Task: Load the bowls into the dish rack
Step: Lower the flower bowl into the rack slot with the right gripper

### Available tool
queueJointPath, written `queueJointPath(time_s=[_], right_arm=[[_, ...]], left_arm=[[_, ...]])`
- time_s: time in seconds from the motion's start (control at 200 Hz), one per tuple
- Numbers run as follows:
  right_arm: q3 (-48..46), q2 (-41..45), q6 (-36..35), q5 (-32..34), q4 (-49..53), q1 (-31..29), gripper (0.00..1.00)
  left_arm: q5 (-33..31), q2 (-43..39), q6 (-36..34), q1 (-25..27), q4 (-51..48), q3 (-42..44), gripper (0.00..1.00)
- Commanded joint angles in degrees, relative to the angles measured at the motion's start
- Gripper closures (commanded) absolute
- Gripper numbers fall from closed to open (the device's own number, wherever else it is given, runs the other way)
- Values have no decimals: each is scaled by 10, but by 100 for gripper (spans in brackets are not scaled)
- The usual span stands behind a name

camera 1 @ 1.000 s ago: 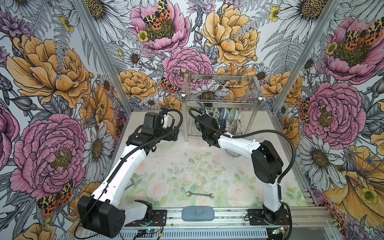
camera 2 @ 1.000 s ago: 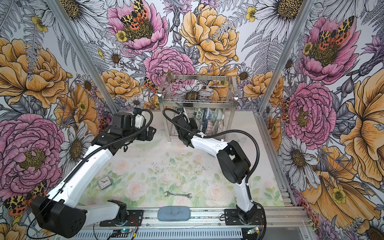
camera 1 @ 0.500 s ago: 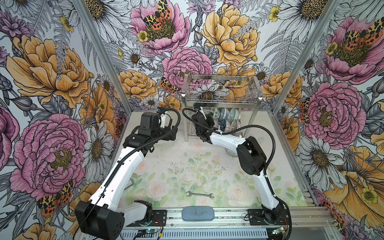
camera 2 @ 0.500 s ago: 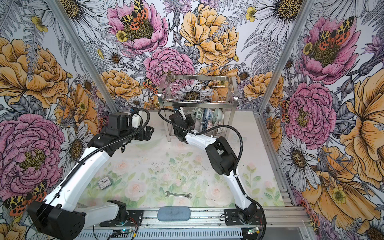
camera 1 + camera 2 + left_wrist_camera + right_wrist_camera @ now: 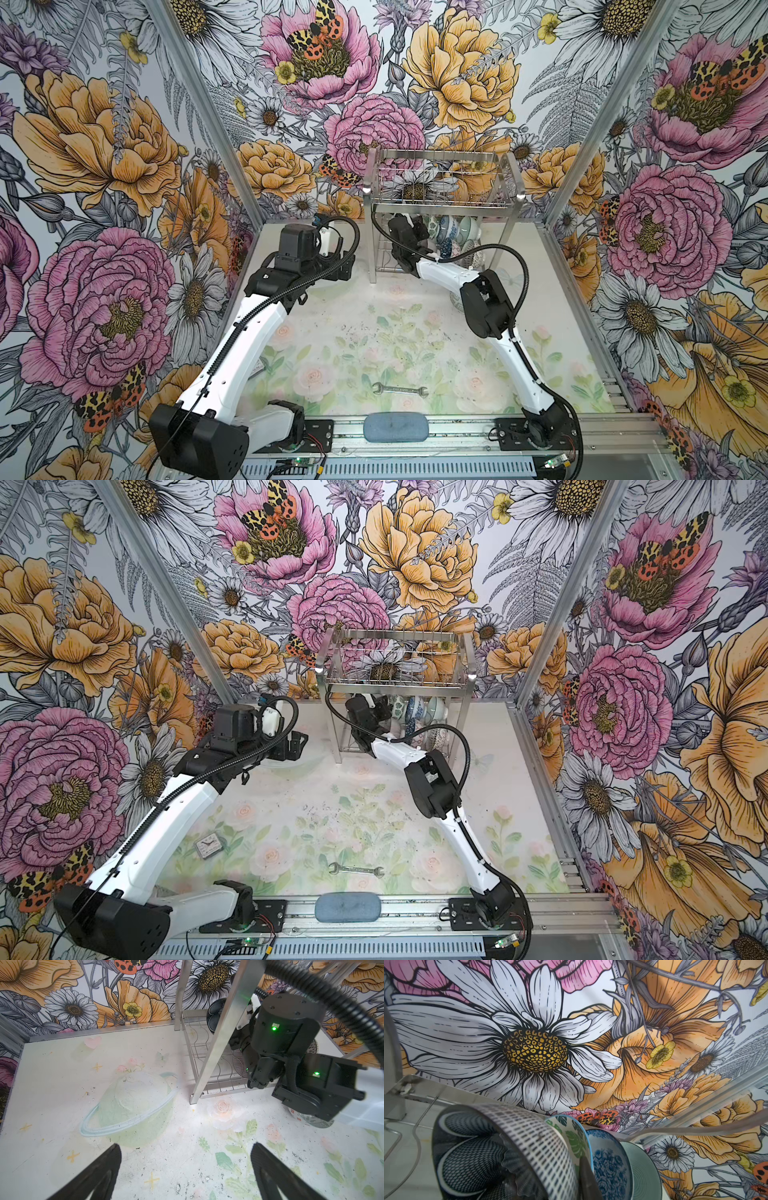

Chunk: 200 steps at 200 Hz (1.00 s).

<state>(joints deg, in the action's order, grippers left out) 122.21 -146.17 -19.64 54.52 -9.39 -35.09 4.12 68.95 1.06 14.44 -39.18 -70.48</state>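
Hard to make out the right gripper (image 5: 419, 236) in both top views: tucked under the upper tier of the rack (image 5: 440, 154), tips lost among the wires. In the right wrist view only one dark finger (image 5: 588, 1178) showing, pressed on the outside of a bowl (image 5: 529, 1147), the rest hidden behind the bowl wall. Pressed together, pinching that bowl's rim, inside the lower tier at the left end of the row. Cannot tell whether seated in a slot. Dark net petals inside, white with black dashes outside, cut off by the frame edge.

Just beside it, standing on edge: leaf-print bowl (image 5: 571, 1136), blue floral bowl (image 5: 608, 1159), pale green bowl (image 5: 641, 1167), each overlapping the next. More bowls (image 5: 474, 259) lower toward the rack's front, patterns too small to tell. One more on the table (image 5: 353, 324), mostly covered by the right arm.

Left gripper (image 5: 186, 1147) spread wide, holding nothing, hovering over bare table left of the rack's front leg. Near the front edge: wrench (image 5: 399, 389), grey-blue pad (image 5: 395, 427), small clock (image 5: 209, 845).

Versus a second ago: right elbow swung leftward, wrist deeper under the tier, same pinch. Left arm about where it was, still spread.
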Motion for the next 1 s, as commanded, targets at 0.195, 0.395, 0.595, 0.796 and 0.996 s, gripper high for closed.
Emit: queueJointPath(time_s=[0.195, 0.395, 0.595, 0.796, 0.996], right_arm=[[146, -86, -60, 14, -29, 6, 100], [190, -121, -69, 10, -15, 11, 100], [207, -137, -75, 9, -4, 15, 100], [216, -143, -59, -1, 30, 17, 100], [216, -140, -41, -38, 64, 16, 100]], left_arm=[[12, -16, -2, -9, 17, 3, 1], [14, -18, -3, -11, 17, 3, 1], [14, -20, -1, -11, 17, 4, 1], [14, -22, -1, -13, 16, 5, 2], [15, -22, -2, -13, 16, 4, 1]])
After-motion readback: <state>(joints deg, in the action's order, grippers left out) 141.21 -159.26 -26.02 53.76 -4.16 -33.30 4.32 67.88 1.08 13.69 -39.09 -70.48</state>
